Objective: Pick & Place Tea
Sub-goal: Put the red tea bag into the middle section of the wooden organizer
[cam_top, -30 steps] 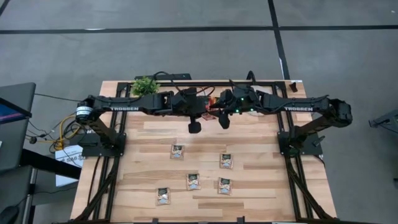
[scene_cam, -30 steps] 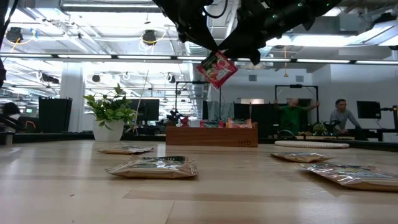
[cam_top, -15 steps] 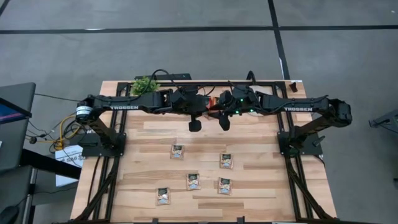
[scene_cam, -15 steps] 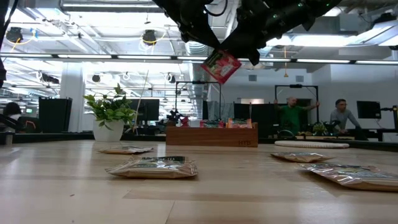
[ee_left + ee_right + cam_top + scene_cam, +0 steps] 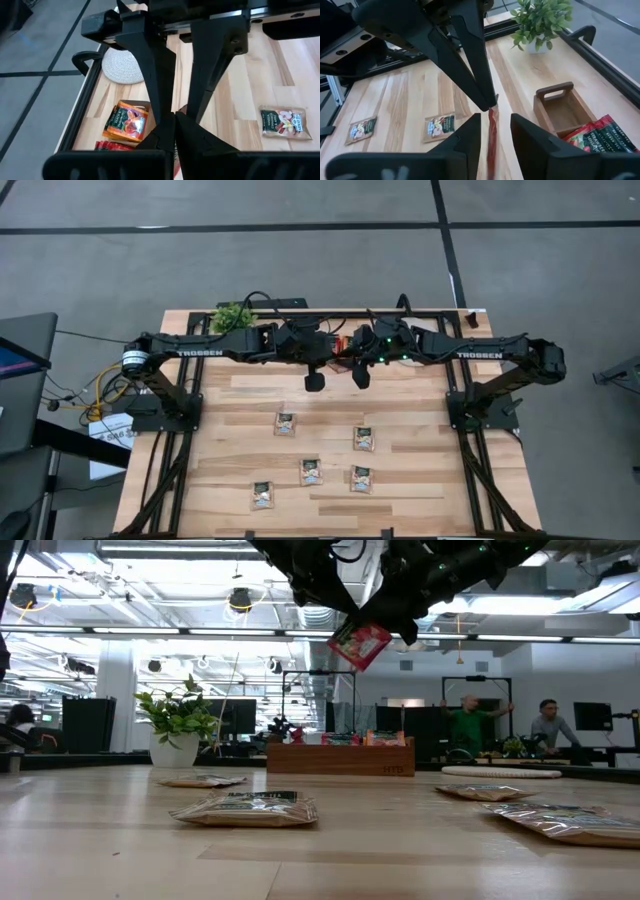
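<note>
Since the earlier frames, the red sachet hanging above the counter has risen slightly and tilted, and the fingers of the right pincer have narrowed around it. Both arms meet over the far middle of the counter, above the wooden tray. The left pincer is fully closed and pinches one corner of the red sachet; the right pincer stands partly open with the sachet edge-on between its fingers, and contact cannot be confirmed. This looks like a handover in progress. Some sachets, red and orange, already lie in the tray compartments, as the left wrist view shows. Five pale sachets lie flat on the near half of the counter, well apart from each other, not yet collected. The task therefore appears well short of complete. The held sachet is small, flat, square and red with a light picture at its centre; it hangs limp and tilted.
</note>
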